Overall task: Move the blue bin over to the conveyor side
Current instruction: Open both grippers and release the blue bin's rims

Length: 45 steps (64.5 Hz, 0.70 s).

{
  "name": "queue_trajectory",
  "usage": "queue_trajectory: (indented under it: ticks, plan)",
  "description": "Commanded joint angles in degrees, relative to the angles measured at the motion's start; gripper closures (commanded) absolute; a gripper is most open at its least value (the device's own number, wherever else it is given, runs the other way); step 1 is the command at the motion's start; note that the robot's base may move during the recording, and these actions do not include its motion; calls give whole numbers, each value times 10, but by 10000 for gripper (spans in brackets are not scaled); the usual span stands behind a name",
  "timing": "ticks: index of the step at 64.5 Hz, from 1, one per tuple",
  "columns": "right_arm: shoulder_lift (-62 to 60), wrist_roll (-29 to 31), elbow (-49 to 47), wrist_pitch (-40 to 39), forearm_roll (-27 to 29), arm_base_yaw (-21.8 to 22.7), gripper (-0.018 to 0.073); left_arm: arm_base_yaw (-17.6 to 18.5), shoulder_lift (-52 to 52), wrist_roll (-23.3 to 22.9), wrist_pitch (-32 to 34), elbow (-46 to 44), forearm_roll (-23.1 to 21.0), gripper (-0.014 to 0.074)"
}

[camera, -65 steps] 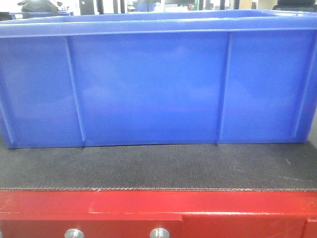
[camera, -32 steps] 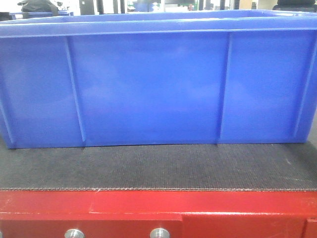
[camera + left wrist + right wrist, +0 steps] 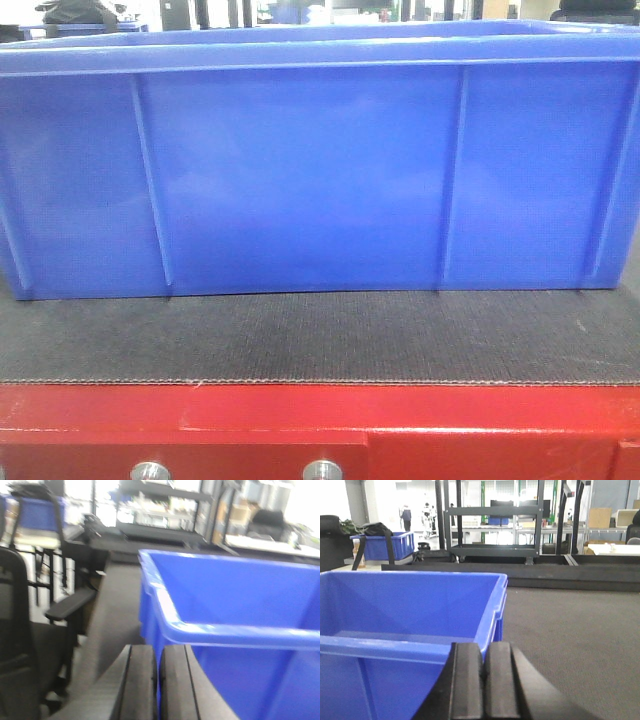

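The blue bin (image 3: pixel 320 170) was the biggest thing, filling almost the whole front view. It sat flat on the dark belt (image 3: pixel 320 335), w/ a strip of bare belt showing between its near wall and the red frame (image 3: pixel 320 410). Two round silver bolts (image 3: pixel 322 470) poked out low on that frame.

So the bin was close to the conveyor side but not right at the edge. I think the job was partly done, maybe most of the way. What was left, I'd guess: slide it the last bit to the red edge, if that is the goal spot. I can't tell the exact goal from here.

From the wrist views the bin looked empty inside. No jaws were on the rim.

The left gripper (image 3: pixel 157 680) sat just outside the bin's left corner, near the rim (image 3: pixel 235 632). Its two dark fingers (image 3: pixel 137 680) were pressed together, nothing b/w them. That view was blurry.

The right gripper (image 3: pixel 483 680) sat by the bin's right corner, beside the wall. Its fingers (image 3: pixel 466 680) were also closed tight on nothing.

Further back were shelves (image 3: pixel 492 525) and another small blue crate (image 3: pixel 382 545), well apart from the work.
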<state>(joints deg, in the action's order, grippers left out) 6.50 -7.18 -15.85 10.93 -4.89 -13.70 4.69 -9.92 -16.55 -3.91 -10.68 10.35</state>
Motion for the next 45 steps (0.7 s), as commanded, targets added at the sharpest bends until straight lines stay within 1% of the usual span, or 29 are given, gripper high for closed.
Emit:
queue_trajectory:
  ticks: [1,9,15,30,45]
  plan:
    - [-5,2,1,2,-2,0,648,-27,15,-2,6,3,-4,584]
    - [-5,2,1,3,-2,0,648,-66,16,-2,-7,3,-12,584]
    - [-5,2,1,3,-2,0,648,-78,16,-2,4,3,-13,584]
    - [-5,2,1,6,-2,0,648,-79,16,-2,18,3,-10,584]
    - [-5,2,1,6,-2,0,648,-79,16,-2,18,3,-10,584]
